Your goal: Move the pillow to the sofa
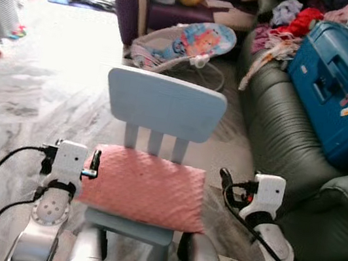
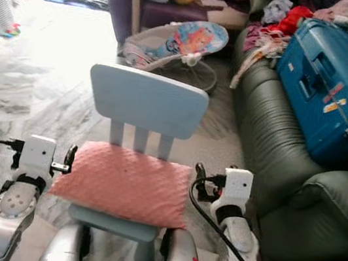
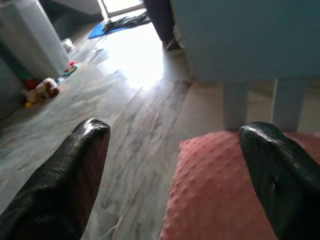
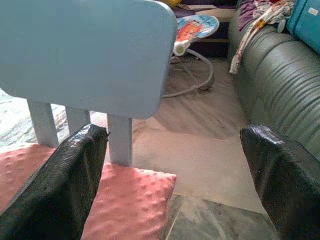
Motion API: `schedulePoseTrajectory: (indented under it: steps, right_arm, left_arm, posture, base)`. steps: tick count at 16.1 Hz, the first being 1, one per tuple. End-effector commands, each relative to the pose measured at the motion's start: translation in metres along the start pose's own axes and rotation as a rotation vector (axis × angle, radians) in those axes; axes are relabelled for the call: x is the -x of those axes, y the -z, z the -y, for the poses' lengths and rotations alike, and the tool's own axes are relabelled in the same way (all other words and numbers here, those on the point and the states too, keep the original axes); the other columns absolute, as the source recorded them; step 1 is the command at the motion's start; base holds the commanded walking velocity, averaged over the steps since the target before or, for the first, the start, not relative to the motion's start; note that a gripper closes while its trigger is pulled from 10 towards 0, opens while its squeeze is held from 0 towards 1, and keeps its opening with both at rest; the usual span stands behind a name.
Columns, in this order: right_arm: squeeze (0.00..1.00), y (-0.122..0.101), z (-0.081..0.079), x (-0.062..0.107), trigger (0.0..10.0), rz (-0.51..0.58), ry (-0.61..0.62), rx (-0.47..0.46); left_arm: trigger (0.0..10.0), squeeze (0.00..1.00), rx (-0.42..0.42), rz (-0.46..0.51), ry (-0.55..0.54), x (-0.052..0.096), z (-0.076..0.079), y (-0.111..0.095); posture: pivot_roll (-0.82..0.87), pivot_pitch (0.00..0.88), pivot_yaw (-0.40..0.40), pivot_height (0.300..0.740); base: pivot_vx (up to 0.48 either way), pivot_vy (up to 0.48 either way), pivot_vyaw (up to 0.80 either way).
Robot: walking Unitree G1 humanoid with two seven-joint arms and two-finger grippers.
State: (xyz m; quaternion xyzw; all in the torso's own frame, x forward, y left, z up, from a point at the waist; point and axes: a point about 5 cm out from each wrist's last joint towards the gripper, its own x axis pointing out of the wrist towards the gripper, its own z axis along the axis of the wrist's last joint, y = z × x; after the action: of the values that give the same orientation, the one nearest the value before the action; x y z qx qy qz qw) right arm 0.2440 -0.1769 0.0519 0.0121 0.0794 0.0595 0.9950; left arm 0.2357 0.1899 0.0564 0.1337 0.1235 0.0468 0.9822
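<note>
Pink dimpled fabric pillow (image 1: 145,187) lies flat on seat of small pale-blue plastic chair (image 1: 163,109). Left pincer (image 1: 94,163) at its left edge, right pincer (image 1: 225,177) just beside right edge, both spread wide, holding nothing. Best: straddle both edges evenly, pinch w/ equal depth, lift level, then turn toward dark green leather sofa (image 1: 280,131).

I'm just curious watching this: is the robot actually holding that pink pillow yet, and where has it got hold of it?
Nothing is held. Both the left gripper and right gripper are open beside the pillow.
</note>
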Motion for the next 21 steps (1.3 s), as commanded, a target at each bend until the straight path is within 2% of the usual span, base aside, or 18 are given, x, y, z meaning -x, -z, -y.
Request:
schedulePoseTrajectory:
  steps: [1, 7, 11, 13, 14, 15, 17, 19, 20, 21]
  right_arm:
    - [0.0, -0.002, 0.002, 0.001, 10.0, 0.01, 0.004, -0.003]
    - [0.0, -0.003, 0.007, -0.002, 10.0, -0.003, -0.001, 0.007]
    - [0.0, 0.001, 0.008, -0.01, 10.0, -0.056, -0.045, 0.04]
    - [0.0, -0.001, 0.014, -0.017, 10.0, -0.067, -0.053, 0.034]
    - [0.95, -0.003, 0.017, -0.022, 10.0, -0.075, -0.058, 0.03]
    - [1.0, -0.004, 0.019, -0.026, 10.0, -0.08, -0.063, 0.03]
    - [1.0, -0.008, 0.016, -0.031, 10.0, -0.076, -0.083, 0.03]
    - [1.0, -0.005, 0.006, -0.034, 10.0, -0.103, -0.141, 0.007]
    - [1.0, -0.002, -0.001, -0.034, 10.0, -0.126, -0.183, -0.014]
    - [1.0, 0.002, -0.01, -0.033, 10.0, -0.166, -0.224, -0.036]
  left_arm:
    - [10.0, 0.0, -0.009, -0.034, -0.024, 0.001, -0.004, 0.005]
    - [10.0, 0.0, -0.019, -0.094, -0.01, 0.001, -0.004, 0.014]
    - [10.0, 0.0, -0.022, -0.126, -0.029, -0.008, -0.011, 0.015]
    - [10.0, 0.0, -0.028, -0.145, -0.048, -0.014, -0.016, 0.015]
    - [10.0, 1.0, -0.034, -0.161, -0.044, -0.015, -0.018, 0.016]
    - [10.0, 1.0, -0.035, -0.173, -0.039, -0.016, -0.018, 0.017]
    - [10.0, 1.0, -0.044, -0.191, -0.051, -0.018, -0.021, 0.019]
    - [10.0, 1.0, -0.05, -0.206, -0.063, -0.021, -0.024, 0.02]
    - [10.0, 0.55, -0.047, -0.211, -0.062, -0.023, -0.027, 0.019]
    - [10.0, 0.56, -0.041, -0.223, -0.07, -0.026, -0.033, 0.019]
  posture:
    - [0.01, 0.0, -0.029, 0.577]
    - [0.01, 0.0, -0.032, 0.518]
    - [0.02, 0.0, -0.033, 0.518]
    - [0.02, 0.0, -0.027, 0.518]
    - [0.02, 0.0, -0.027, 0.518]
    - [0.02, 0.0, -0.026, 0.518]
    - [0.02, 0.0, -0.029, 0.518]
    - [0.03, 0.0, -0.035, 0.518]
    - [0.03, 0.0, -0.044, 0.518]
    - [0.04, 0.0, -0.051, 0.518]
  base:
    - [0.0, 0.0, 0.0]
    - [0.0, 0.0, 0.0]
    - [0.0, 0.0, 0.0]
    - [0.0, 0.0, 0.0]
    - [0.0, 0.0, 0.0]
    - [0.0, 0.0, 0.0]
    - [0.0, 0.0, 0.0]
    - [0.0, 0.0, 0.0]
    - [0.0, 0.0, 0.0]
    - [0.0, 0.0, 0.0]
